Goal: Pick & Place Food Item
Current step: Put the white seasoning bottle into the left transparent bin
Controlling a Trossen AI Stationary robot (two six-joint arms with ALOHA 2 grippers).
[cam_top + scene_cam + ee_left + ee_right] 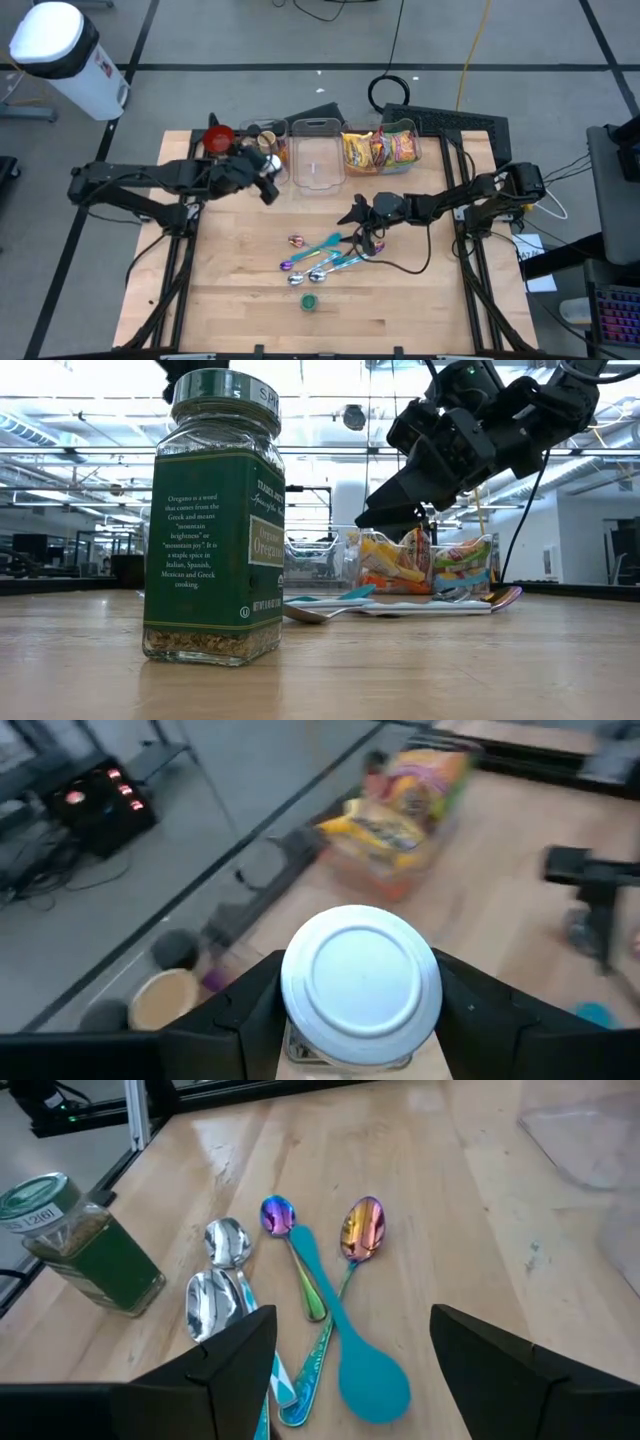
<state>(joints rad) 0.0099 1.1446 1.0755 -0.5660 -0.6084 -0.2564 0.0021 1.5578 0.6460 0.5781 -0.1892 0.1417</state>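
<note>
Overhead, we see the left tool [262,172] at the far-left part of the table [420,300], its fingers closed on a jar with a pale round lid [361,982]; in the left wrist view the two dark fingers [255,1010] press against either side of that lid. Just beside it along the far edge stand a red-topped container [219,137], an empty clear bin [317,155] and a clear bin holding bright snack packets [380,148]; the packets are yellow, orange and red. The held jar hangs above the table.

The right tool [365,236] is near the table's middle, above a loose cluster of spoons, with its fingers standing wide and nothing between them. In the right wrist view we make out a teal plastic spoon [352,1350], two iridescent metal spoons [362,1228] and two plain silver spoons [226,1243], overlapping and touching one another. A dark cable [405,268] trails from the right arm across the wood beside them.

Nearer the front edge stands an oregano jar [213,520] with a green label, upright and apart from the spoons. In the low view it fills the left foreground and hides much of the table behind it, while the right arm hangs over the spoons and the snack bin shows beyond. Off the table's far-left corner a white bin [62,55] sits on the floor.
</note>
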